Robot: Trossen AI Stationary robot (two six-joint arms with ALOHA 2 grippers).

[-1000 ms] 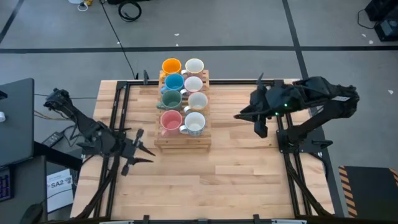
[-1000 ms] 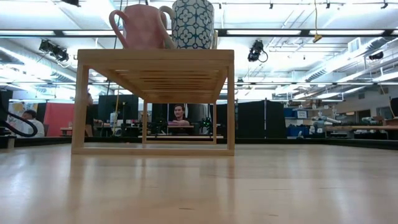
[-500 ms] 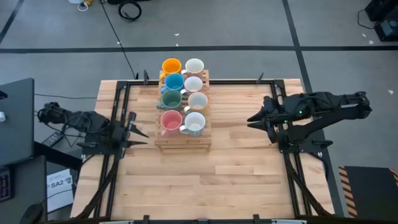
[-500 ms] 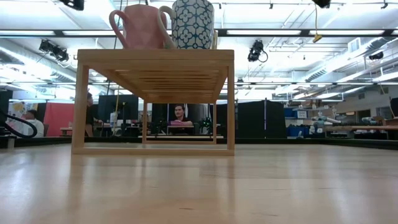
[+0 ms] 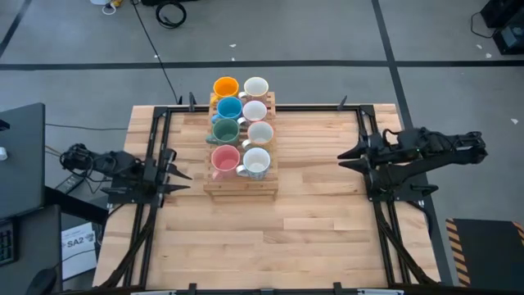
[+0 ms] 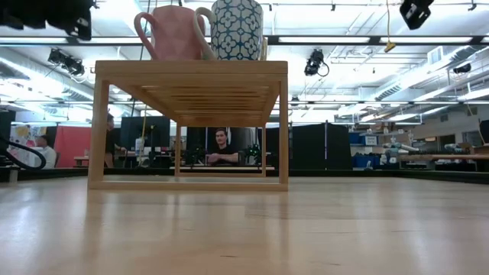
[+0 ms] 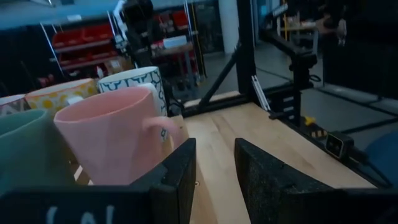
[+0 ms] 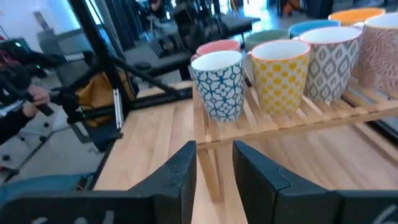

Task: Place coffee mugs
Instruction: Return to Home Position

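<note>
Apparently all eight coffee mugs (image 5: 224,158) stand in two rows of four on the wooden shelf (image 5: 240,188), so the placing looks finished. The left gripper (image 5: 177,170) and right gripper (image 5: 344,156) sit at opposite table (image 5: 311,229) edges, well apart from the shelf, jaws parted and empty. Only parking seems left.

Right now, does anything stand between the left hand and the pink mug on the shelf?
Nothing visible does. Only bare table lies between the left hand and the pink mug on the shelf.
</note>
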